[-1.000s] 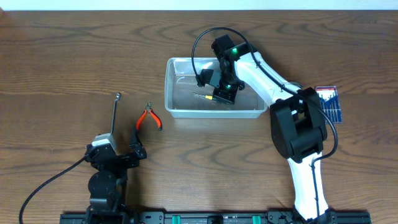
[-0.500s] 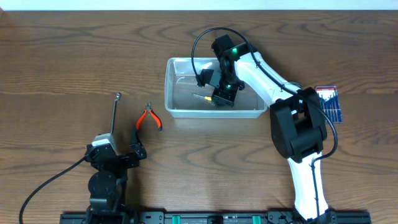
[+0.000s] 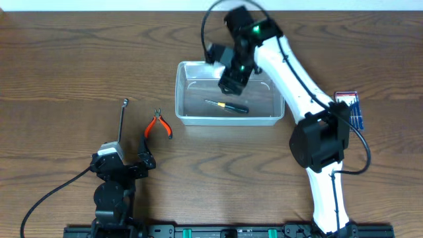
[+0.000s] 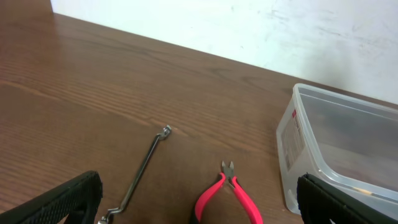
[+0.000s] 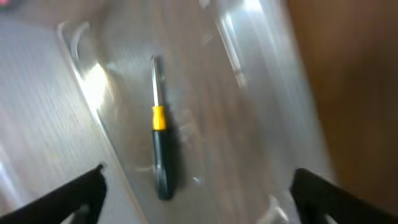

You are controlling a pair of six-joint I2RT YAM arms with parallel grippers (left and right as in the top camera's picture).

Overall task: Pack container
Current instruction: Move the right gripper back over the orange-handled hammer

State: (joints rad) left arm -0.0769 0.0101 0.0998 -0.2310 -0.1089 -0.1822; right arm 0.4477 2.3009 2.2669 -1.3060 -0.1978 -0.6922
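The container, a clear shallow bin, sits at the table's middle back. A black-and-yellow screwdriver lies flat on its floor. My right gripper hovers above the bin's far half, open and empty. In the right wrist view the screwdriver lies below the open gripper, and the container's wall shows blurred. My left gripper rests open near the front left. Its wrist view shows the gripper wide open, red pliers ahead, and the container at right.
Red-handled pliers and a thin bent metal wrench lie on the wood left of the bin, the wrench left of the pliers. A blue packet lies at the right, beside my right arm.
My right gripper has opened, let go of the screwdriver and risen toward the back. The screwdriver now lies loose in the bin. The left arm has not moved.
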